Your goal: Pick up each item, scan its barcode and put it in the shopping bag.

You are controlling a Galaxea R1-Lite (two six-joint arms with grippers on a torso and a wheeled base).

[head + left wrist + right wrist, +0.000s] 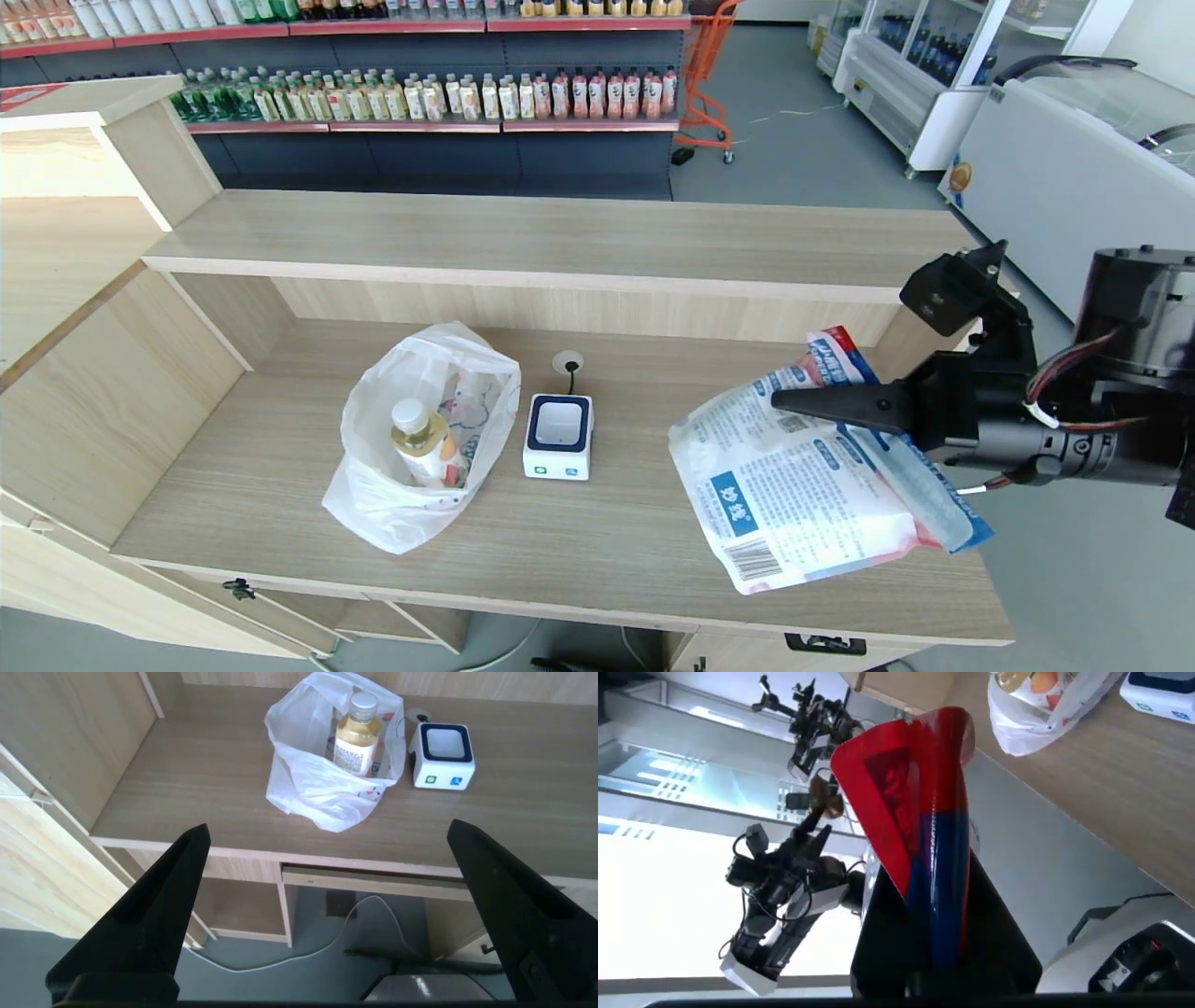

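My right gripper (826, 406) is shut on a large white, blue and red snack packet (794, 476), holding it over the right end of the counter. The packet's printed back and barcode (752, 557) face up. In the right wrist view the packet (920, 831) stands edge-on, pinched in the gripper (943, 943). The white scanner (558, 435) sits mid-counter, left of the packet. Left of the scanner stands the white plastic shopping bag (420, 467), open, with a bottle (417, 439) inside. My left gripper (327, 915) hangs open off the counter's front edge, facing the bag (327, 765) and scanner (444, 754).
The wooden counter (579, 541) has a raised back ledge (560, 233) and a side wall on the left (112, 401). A cable hole (568, 360) lies behind the scanner. Store shelves with bottles (420, 93) and freezers (1074, 159) stand beyond.
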